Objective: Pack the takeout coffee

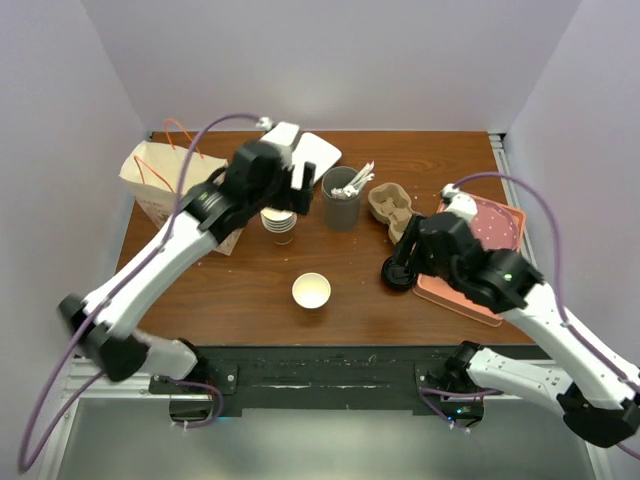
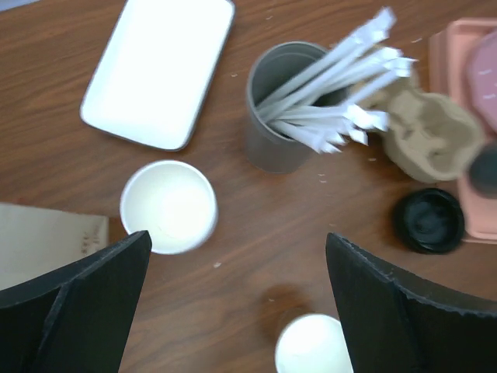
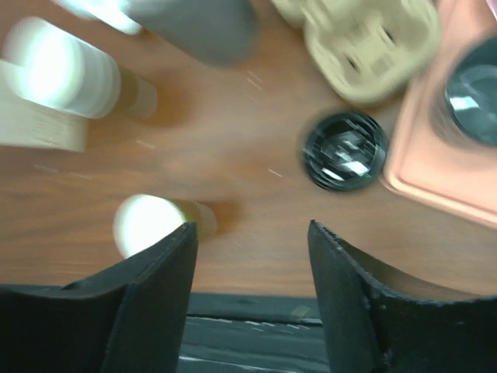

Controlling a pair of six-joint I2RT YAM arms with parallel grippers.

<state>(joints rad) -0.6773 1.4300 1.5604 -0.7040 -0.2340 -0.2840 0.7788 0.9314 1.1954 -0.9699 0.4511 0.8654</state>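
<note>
Small cream-white paper cup [image 1: 311, 291] sits lidless mid brown wooden desk [image 1: 230, 290], round black plastic lid [image 2: 429, 220] at its 3 o'clock. Left pincer [image 2: 237, 241] and right pincer [image 3: 252, 227] both spread, empty. Probably light and crushable, so pinch the sidewall gently.

My left arm [image 1: 150, 270] and right arm [image 1: 552, 312] are white links with black joints, each trailing a purple cable [image 1: 228, 118]; black fingers [image 2: 388, 311] look ribbed, I think.

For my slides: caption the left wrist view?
Open left gripper hovers over cup stack, grey utensil cup, white tray and loose black lid.
</note>
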